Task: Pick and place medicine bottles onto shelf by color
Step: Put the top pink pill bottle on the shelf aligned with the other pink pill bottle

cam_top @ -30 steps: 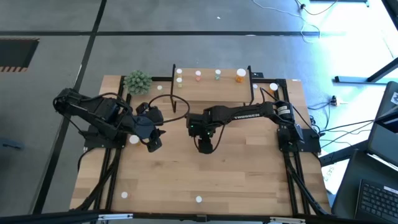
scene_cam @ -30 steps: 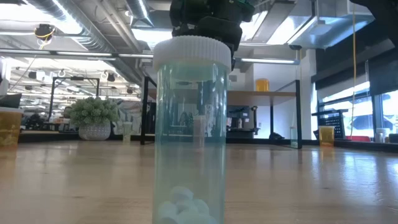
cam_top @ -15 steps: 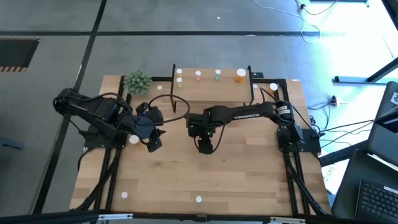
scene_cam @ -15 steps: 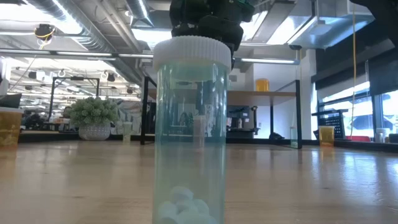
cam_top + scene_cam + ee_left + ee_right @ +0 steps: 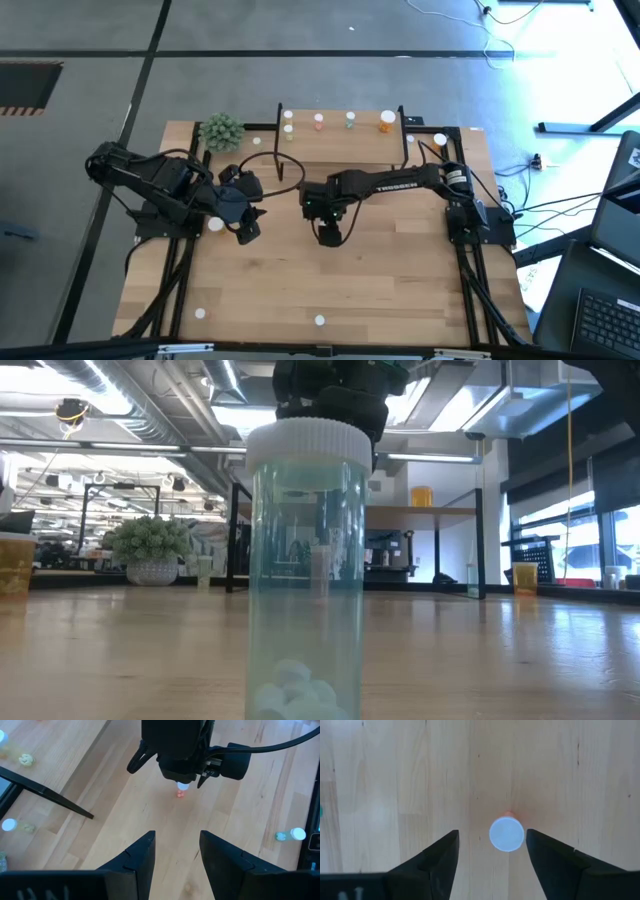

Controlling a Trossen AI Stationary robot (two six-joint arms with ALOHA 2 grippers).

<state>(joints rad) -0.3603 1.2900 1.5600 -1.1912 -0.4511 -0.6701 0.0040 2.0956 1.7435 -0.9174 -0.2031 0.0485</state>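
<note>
A small pink-red bottle with a white cap [image 5: 507, 834] stands upright on the tabletop near the middle. My right gripper [image 5: 492, 837] points down over it, open, with one finger on each side of the cap and clear of it; the cap sits nearer one finger. From the left wrist view the same bottle [image 5: 182, 790] shows under that gripper. My left gripper [image 5: 177, 840] hangs open and empty to the left [image 5: 247, 232]. The shelf [image 5: 340, 142] at the far edge carries several bottles, among them a pink one [image 5: 319, 120] and an orange one [image 5: 387, 121].
A green plant ball [image 5: 221, 131] sits left of the shelf. Loose bottles stand on the table [image 5: 215, 224], [image 5: 200, 313], [image 5: 440, 139]. A blue-green bottle with white pills [image 5: 305, 570] stands at the near edge [image 5: 319, 320], close before the low camera.
</note>
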